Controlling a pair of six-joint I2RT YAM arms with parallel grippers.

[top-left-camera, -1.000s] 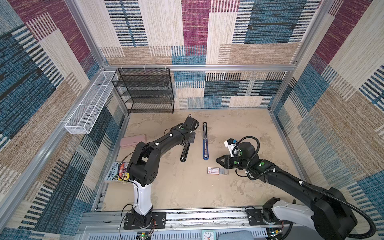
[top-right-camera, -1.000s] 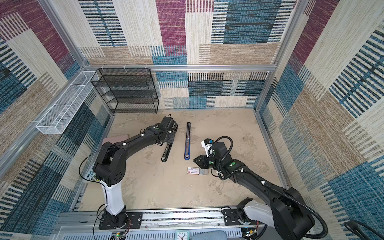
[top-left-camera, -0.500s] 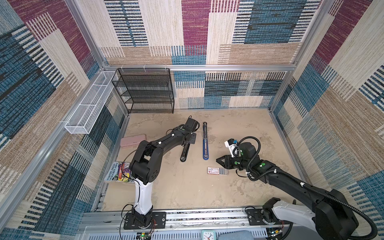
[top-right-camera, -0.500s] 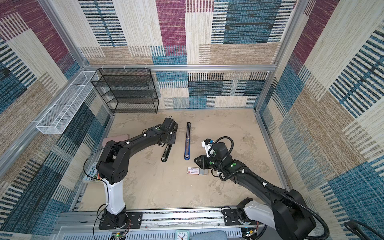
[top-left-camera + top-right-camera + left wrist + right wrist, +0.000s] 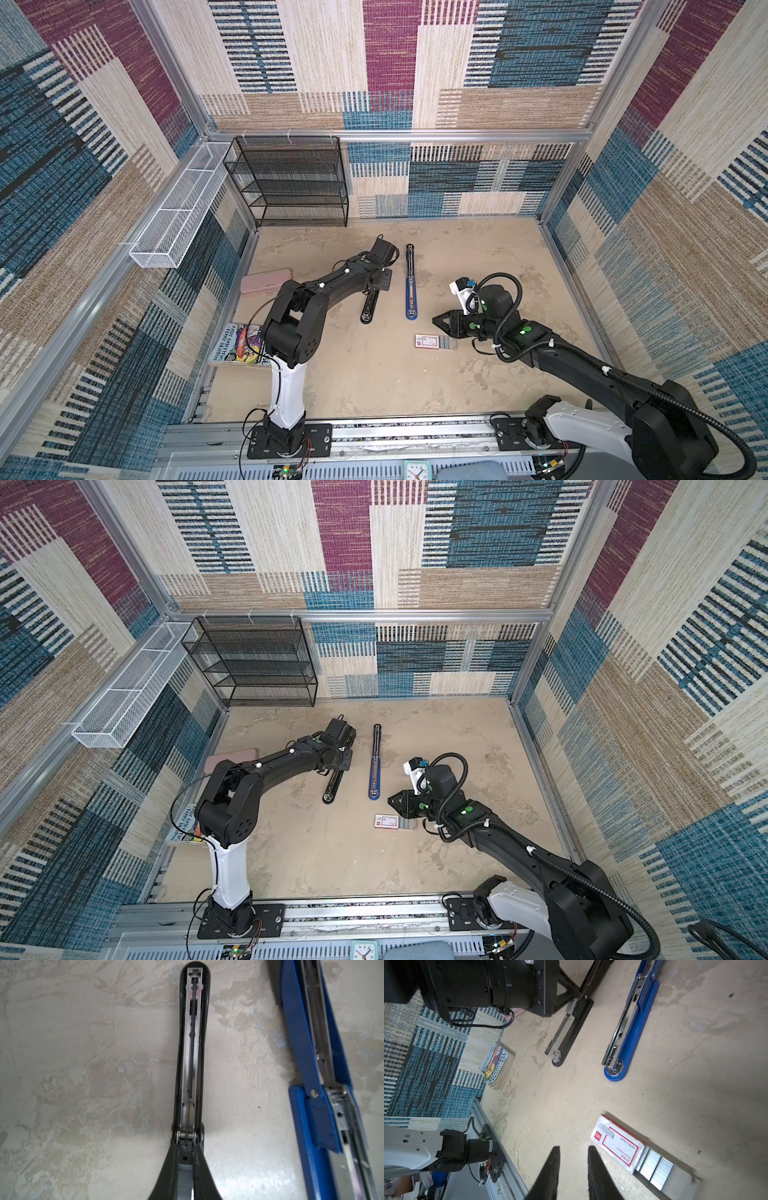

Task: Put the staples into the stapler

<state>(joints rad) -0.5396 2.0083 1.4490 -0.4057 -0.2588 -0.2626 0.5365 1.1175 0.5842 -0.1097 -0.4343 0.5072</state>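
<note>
The left end effector pinches the opened black stapler, just beside the blue stapler; its channel looks empty. The staples lie untouched in their tray near the blue stapler's rounded end. The right end effector hovers there, slightly spread, empty. I judge nothing is loaded yet.

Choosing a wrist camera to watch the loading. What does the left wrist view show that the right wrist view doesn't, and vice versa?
Only the left wrist view: the spring inside the open black stapler. Only the right wrist view: the staples in their tray, their white box, a book, and the right gripper, open and empty. Both: the black stapler held at its hinge end by the left gripper, and the blue stapler beside it.
</note>
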